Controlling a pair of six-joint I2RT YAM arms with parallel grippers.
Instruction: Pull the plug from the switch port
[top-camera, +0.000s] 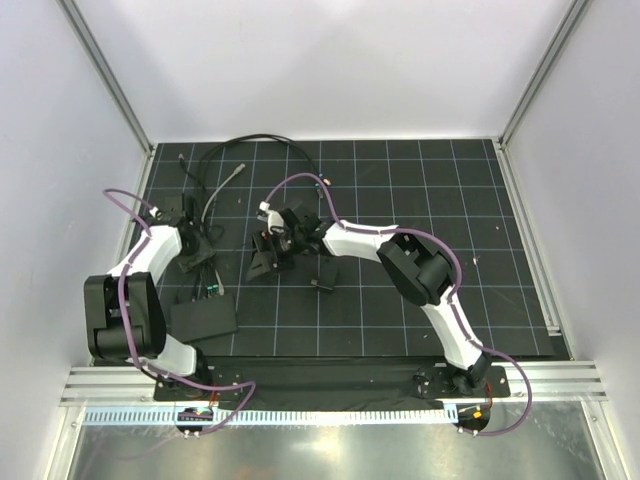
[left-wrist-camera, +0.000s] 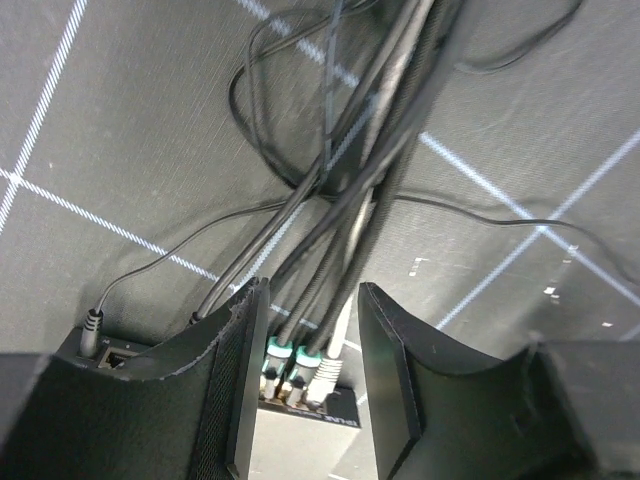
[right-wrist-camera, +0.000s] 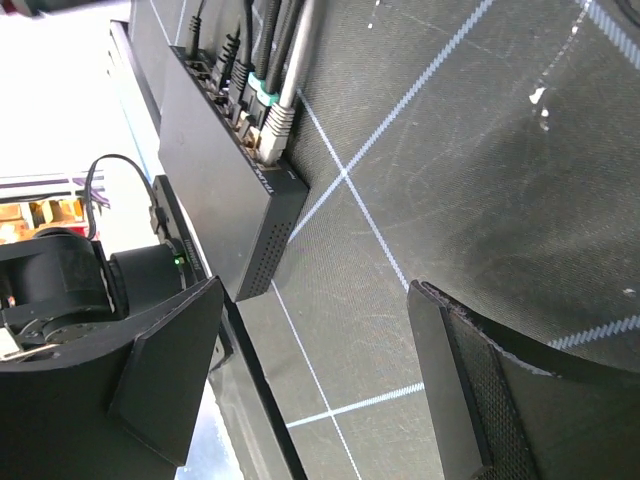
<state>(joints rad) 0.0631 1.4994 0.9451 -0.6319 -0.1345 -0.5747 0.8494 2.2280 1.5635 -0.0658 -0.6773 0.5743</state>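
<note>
The switch is a flat matte-black box at the near left. Its port edge faces away and holds several plugs. In the left wrist view, two teal-collared plugs and a grey-booted plug sit in the ports. My left gripper is open and straddles these plugs without touching them. It also shows in the top view. My right gripper is open and empty over the mat, to the right of the switch. Its fingers stand wide apart.
A bundle of dark cables runs from the plugs toward the back of the mat. A thin power lead enters the switch at the left end. A small black square block lies below the right forearm. Grey walls enclose the gridded mat.
</note>
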